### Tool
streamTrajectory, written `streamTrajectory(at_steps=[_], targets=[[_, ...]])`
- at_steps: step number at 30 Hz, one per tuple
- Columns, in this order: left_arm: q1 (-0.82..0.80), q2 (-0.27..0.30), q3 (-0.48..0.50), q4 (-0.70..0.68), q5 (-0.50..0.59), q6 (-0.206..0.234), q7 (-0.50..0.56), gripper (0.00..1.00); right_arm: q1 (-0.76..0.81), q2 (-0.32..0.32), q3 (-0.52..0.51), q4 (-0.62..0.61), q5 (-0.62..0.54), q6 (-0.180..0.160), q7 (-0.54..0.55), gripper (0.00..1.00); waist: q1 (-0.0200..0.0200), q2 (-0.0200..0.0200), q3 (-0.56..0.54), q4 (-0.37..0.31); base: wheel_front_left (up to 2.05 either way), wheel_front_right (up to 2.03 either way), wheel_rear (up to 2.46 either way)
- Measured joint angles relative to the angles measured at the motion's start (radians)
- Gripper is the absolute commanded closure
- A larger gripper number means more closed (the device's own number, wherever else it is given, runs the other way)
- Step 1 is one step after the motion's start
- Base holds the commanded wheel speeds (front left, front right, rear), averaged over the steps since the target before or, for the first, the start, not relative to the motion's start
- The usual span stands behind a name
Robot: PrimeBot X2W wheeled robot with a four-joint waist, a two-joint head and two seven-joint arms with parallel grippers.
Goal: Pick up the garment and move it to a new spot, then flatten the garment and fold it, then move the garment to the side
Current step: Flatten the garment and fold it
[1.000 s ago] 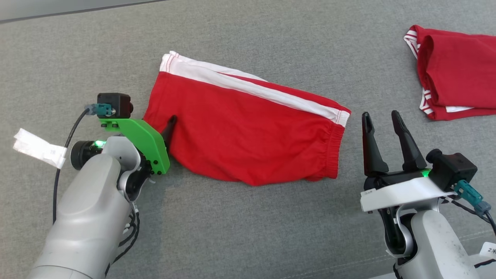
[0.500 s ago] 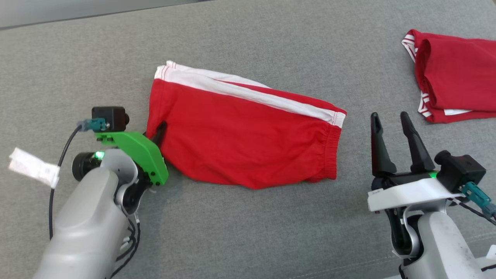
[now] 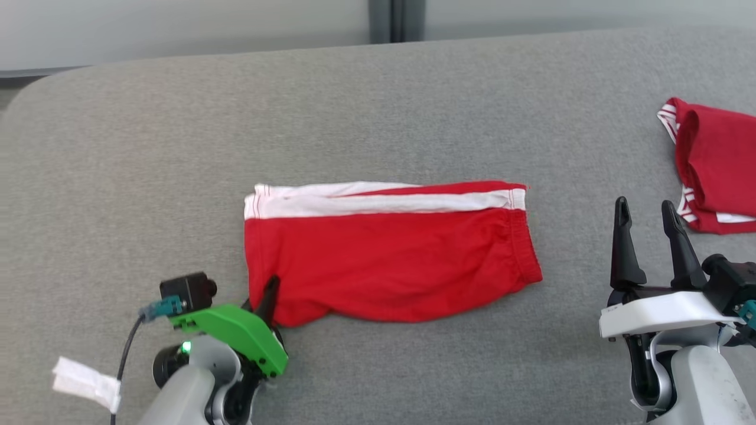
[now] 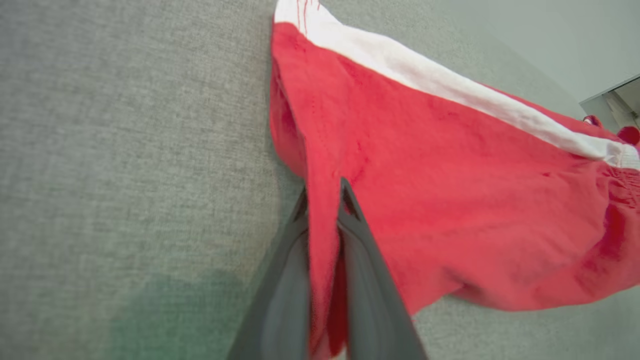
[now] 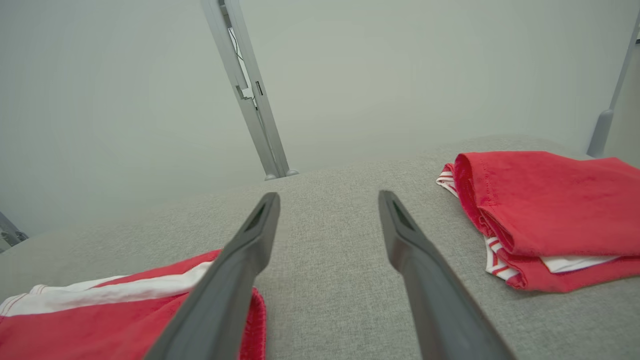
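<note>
Head view: the garment (image 3: 390, 265), red with a white stripe, lies flat at the centre of the grey tabletop (image 3: 378, 106). The left tool (image 3: 269, 295) is clenched on its near-left corner. The right tool (image 3: 644, 205) stands released, apart from the garment's right end.

Left wrist view: both fingers (image 4: 360, 235) pinch a fold of red fabric.

Right wrist view: a folded red pile (image 5: 550, 210) lies ahead-right.

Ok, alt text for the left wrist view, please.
The left gripper, shut, pinches an edge of the red shorts, which have a white side stripe and lie on a grey fabric surface.
</note>
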Motion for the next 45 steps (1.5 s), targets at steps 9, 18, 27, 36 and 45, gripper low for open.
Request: streamTrajectory(at_steps=[9,18,27,36,45], targets=[[0.081,-0.001,0.005,-0.087,0.016,0.064,-0.06,0.43,0.012,0.0,0.018,0.008,-0.001,0.0,0.0,0.0,0.0,0.0,-0.06,0.042,0.0,0.0,0.0],[0.063,0.036,-0.001,-0.125,0.12,0.095,-0.195,0.0,0.027,0.0,0.013,0.036,-0.015,0.0,0.0,0.0,0.0,0.0,-0.089,0.04,0.0,0.0,0.0],[0.075,0.043,0.007,-0.23,0.238,0.153,-0.26,0.0,0.03,0.0,0.012,0.057,-0.056,0.0,0.011,0.0,0.0,0.0,-0.113,0.058,0.0,0.0,0.0],[0.164,0.006,0.056,-0.302,0.271,0.194,-0.264,0.0,0.027,0.0,0.037,0.062,-0.081,0.0,0.085,0.0,0.0,0.0,-0.125,0.108,0.0,0.0,0.0],[0.198,-0.015,0.08,-0.339,0.304,0.197,-0.265,0.0,-0.039,0.001,0.069,0.204,-0.147,0.0,0.292,0.0,0.0,0.0,-0.11,0.166,0.0,0.0,0.0]])
